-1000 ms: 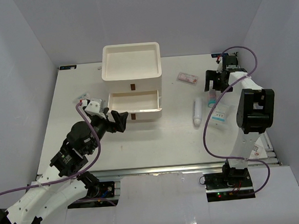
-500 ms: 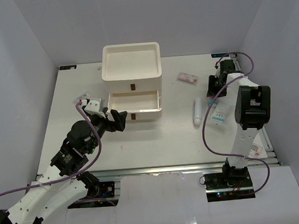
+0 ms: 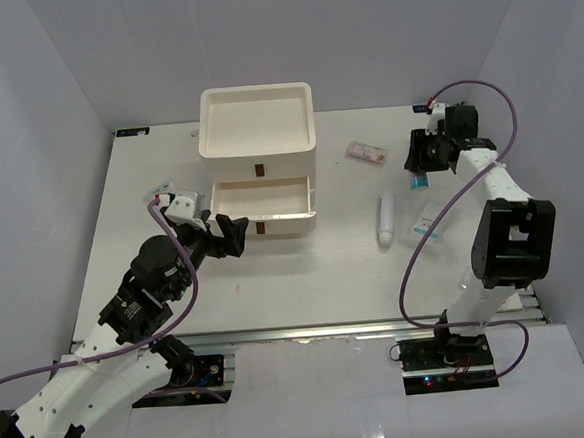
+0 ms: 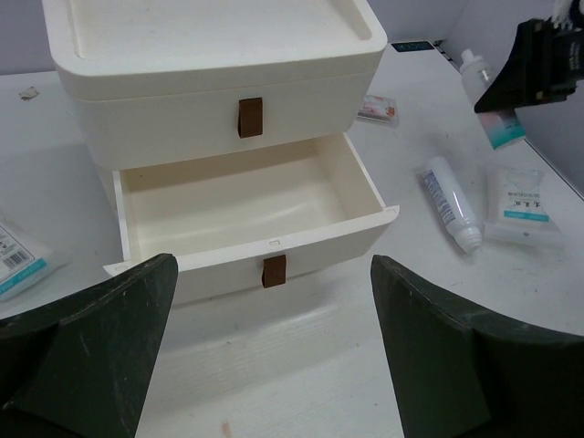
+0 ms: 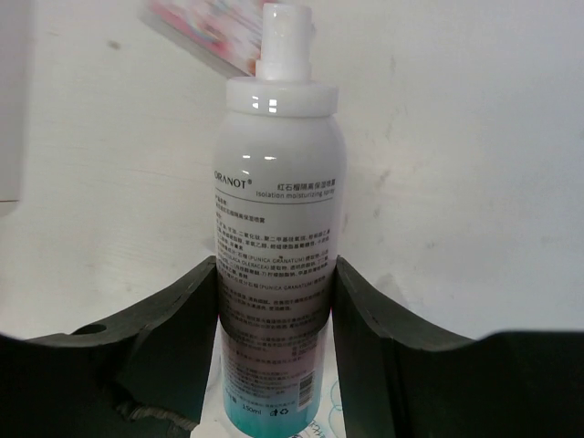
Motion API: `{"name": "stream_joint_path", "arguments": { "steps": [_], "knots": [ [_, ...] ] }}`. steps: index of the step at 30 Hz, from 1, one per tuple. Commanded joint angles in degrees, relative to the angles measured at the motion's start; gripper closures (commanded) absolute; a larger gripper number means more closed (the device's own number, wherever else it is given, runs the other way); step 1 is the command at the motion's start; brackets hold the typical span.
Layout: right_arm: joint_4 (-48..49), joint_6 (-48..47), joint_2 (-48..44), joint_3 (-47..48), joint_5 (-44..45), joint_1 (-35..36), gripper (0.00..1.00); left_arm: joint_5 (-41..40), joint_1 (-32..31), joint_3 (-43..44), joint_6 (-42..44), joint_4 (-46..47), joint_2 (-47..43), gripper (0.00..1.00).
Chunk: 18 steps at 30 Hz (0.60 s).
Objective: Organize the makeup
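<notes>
Sitting inside right pincer (image 5: 276, 306), white spray bottle (image 5: 276, 182), pinched on both sides

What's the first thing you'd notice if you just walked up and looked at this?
Probably the big white drawer box in the middle of the table, with one drawer pulled out and empty. Next, the right gripper at the far right, clamped around a white spray bottle with a teal bottom. The left gripper sits open just in front of the drawer.
</notes>
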Motion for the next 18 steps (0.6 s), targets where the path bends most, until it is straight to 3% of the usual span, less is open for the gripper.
{"name": "stream_joint_path", "arguments": {
  "steps": [1,4,10,13,18],
  "knots": [
    [5.5,-9.4,-8.2,2.0,-15.0,2.4,0.92,0.6,0.7,-0.5,-0.1,0.1,-0.1,0.02],
    [3.0,-18.6,-11.5,3.2,-23.7,9.5,0.92,0.5,1.0,-0.5,-0.1,0.1,-0.2,0.02],
    [-2.2,-30.8,-15.1,6.8,-25.4,27.0,0.92,0.4,1.7,-0.7,-0.2,0.3,-0.7,0.02],
    [-5.3,-33.9,-12.8,11.9,-22.2,33.4,0.92,0.4,1.9,-1.1,-0.2,0.9,-2.1,0.02],
    [-6.5,-36.3,-4.4,19.2,-9.6,43.9,0.92,0.2,2.0,-2.5,0.0,2.6,-6.2,0.02]
  ]
}}
